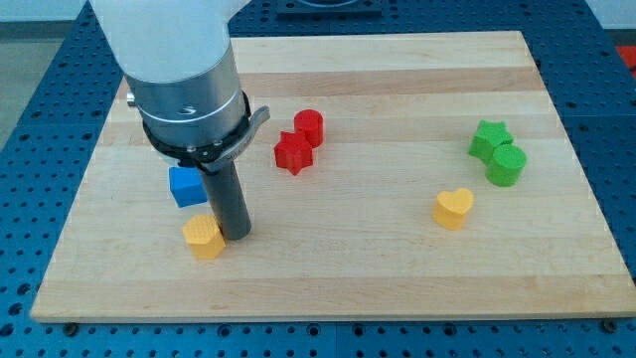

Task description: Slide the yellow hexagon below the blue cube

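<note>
The yellow hexagon [204, 238] lies near the board's lower left. The blue cube [186, 186] sits just above it, slightly to the left. My tip [237, 235] rests on the board right next to the hexagon's right side, touching or nearly touching it. The rod rises from there to the arm's large grey and white body, which hides the board's upper left part.
A red star [293, 152] and a red cylinder [309, 126] sit together above the middle. A yellow heart [454, 209] lies right of the middle. A green star [488, 139] and a green cylinder [506, 165] sit at the right. The wooden board [397, 278] ends close below the hexagon.
</note>
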You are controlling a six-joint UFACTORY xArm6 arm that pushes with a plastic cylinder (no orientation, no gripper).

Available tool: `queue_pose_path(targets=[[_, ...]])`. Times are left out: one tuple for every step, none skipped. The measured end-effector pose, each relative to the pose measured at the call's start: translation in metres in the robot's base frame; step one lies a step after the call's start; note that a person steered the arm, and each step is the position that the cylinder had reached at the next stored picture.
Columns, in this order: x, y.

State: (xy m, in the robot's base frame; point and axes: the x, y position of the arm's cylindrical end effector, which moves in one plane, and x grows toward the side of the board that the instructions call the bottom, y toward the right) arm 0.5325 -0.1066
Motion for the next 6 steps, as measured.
queue_pose_path(targets=[[0.02,0.026],[0.034,0.021],[0.034,-0.017],[0.034,-0.044],[0.027,-0.054],[-0.012,-0.05]])
